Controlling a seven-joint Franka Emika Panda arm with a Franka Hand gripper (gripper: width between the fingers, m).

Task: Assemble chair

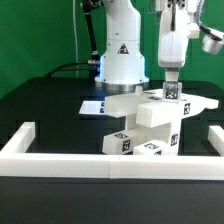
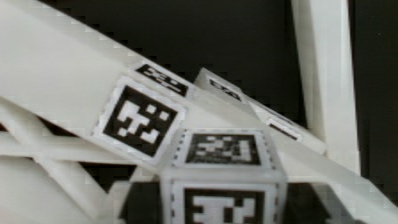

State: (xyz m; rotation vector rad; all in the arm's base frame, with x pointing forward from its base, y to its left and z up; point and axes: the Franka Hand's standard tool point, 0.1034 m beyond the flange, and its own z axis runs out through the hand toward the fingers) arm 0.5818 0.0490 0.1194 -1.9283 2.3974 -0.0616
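several stiff, likely light parts form the half-built chair (image 1: 148, 125) on the table (image 1: 40, 105); pinch its top tagged post (image 1: 171, 97) by flat sides, where the end effector (image 1: 171, 84) sits, grip already closed on it.

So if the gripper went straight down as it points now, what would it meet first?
Probably the chair part right below the upright tagged post that the gripper already holds.

chair parts (image 1: 150, 118) behind border wall (image 1: 110, 166), pincer (image 1: 171, 83) above
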